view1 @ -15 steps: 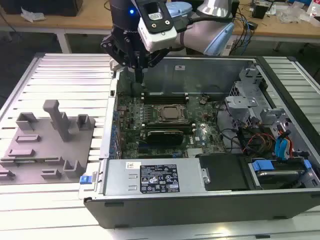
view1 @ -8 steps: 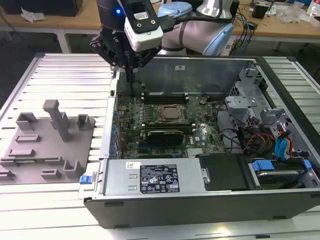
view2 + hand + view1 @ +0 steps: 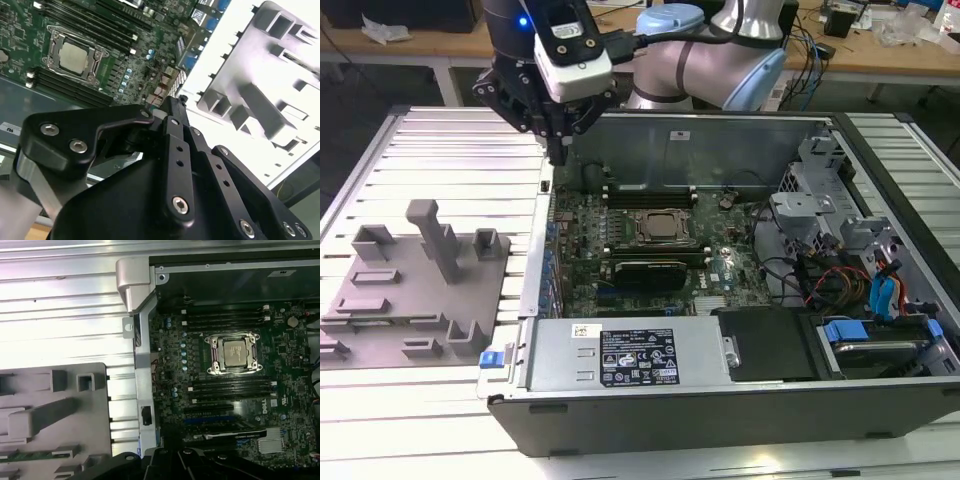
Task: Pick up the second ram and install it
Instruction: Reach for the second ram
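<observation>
1. Location of the part. The second ram (image 3: 27, 456) appears in the first wrist view as a thin green strip lying in a slot of the grey holder (image 3: 55, 412). I judge it not yet picked up. In the exterior view this holder (image 3: 380, 300) occupies the lower left of the frame, resting on the slatted tabletop (image 3: 450, 140) beside the open computer case (image 3: 720, 125).

2. State of my pincer. My pincer (image 3: 558, 150) hangs in the upper left of the exterior view, over the case wall on the exterior view's left. It is clear of the holder and well apart from the ram. The fingers taper together to a point. I see nothing gripped between them in the exterior view or the second wrist view.

3. Step in hand. I judge this to be the approach for the pick-up. Installation has not begun for this ram.

4. Requirements of the pick-up. The fingers must be spread wider than the ram is thick. The pincer must stand squarely over the holder slot and square to the ram's long edge. The grip should fall near mid-length so the ram lifts level. The dark memory slots (image 3: 230, 385) flank the processor on the motherboard (image 3: 170, 365).
</observation>
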`<state>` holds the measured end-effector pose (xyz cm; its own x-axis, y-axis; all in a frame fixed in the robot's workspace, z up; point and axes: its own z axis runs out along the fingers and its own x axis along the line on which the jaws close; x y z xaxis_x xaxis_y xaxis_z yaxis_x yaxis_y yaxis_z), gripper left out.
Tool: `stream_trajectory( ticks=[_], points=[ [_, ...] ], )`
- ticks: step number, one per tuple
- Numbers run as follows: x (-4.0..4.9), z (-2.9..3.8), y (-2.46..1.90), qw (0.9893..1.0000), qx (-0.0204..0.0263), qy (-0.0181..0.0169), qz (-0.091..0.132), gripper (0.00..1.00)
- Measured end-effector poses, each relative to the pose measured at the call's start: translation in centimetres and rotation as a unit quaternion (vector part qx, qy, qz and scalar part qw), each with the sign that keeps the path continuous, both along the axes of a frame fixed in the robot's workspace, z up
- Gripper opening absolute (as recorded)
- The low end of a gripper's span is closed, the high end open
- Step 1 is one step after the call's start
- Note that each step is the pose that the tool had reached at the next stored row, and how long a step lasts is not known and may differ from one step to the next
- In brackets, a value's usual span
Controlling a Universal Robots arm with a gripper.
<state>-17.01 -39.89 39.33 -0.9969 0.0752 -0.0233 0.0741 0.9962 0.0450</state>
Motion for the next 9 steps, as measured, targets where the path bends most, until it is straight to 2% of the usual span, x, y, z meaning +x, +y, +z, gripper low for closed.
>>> stream_trajectory(
  ticks=[4, 9],
  points=[
    [-1.55, -0.01, 0.00, 1.0000, 0.0000, 0.0000, 0.000, 0.11],
    [-2.77, -0.01, 0.00, 1.0000, 0.0000, 0.0000, 0.000, 0.11]
  ],
)
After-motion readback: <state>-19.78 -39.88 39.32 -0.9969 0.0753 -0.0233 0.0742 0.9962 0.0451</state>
